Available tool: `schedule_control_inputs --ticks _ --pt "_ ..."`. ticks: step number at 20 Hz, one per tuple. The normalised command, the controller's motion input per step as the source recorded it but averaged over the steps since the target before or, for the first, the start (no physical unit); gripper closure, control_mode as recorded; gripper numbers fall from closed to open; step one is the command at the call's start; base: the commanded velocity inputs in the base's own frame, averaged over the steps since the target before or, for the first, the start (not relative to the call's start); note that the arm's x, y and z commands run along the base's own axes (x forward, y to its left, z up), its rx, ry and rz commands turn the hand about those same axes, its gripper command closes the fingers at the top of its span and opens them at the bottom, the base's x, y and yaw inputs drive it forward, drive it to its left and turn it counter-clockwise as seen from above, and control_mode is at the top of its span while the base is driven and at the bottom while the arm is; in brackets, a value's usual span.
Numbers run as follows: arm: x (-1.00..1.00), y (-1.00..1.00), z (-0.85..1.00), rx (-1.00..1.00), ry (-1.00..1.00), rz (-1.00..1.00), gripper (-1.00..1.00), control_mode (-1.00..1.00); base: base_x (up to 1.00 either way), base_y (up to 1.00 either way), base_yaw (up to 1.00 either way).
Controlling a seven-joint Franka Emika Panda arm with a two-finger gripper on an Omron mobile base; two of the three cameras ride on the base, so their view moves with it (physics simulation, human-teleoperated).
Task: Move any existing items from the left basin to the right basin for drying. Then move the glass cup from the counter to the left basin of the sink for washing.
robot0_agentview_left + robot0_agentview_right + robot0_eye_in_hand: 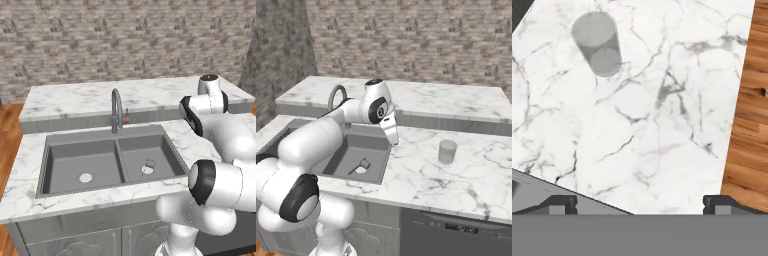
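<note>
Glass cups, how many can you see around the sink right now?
1. The cup stands upright on the counter right of the sink; a small item in the right basin is too small to identify.

Count from my station: one glass cup (447, 151) on the bench (421, 175). One sink (50, 150), two basins. One small item (150, 163) in the right basin. One faucet (116, 110). One dishwasher front (456, 232) below.

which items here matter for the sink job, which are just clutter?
Job:
- glass cup, upright on counter
- sink: left basin bare
- small item lying in right basin
- hand, open, holding nothing

Lying about:
- faucet
- small reddish thing beside the faucet
</note>
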Motion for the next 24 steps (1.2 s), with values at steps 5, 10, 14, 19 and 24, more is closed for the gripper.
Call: schedule_control_inputs --ticks 5,10,14,19,24 --pt "0.00 -0.55 0.00 0.00 0.00 -0.02 -1.00 -1.00 0.00 0.00 0.00" --pt "0.01 -0.51 0.00 0.00 0.00 -0.01 -1.00 -1.00 0.00 0.00 0.00" --pt "0.01 -0.49 0.00 0.00 0.00 0.00 -1.00 -1.00 0.00 0.00 0.00" --pt "0.00 -0.51 0.00 0.00 0.00 0.00 -1.00 -1.00 0.00 0.00 0.00" --pt "0.01 -0.49 0.00 0.00 0.00 0.00 -1.00 -1.00 0.00 0.00 0.00"
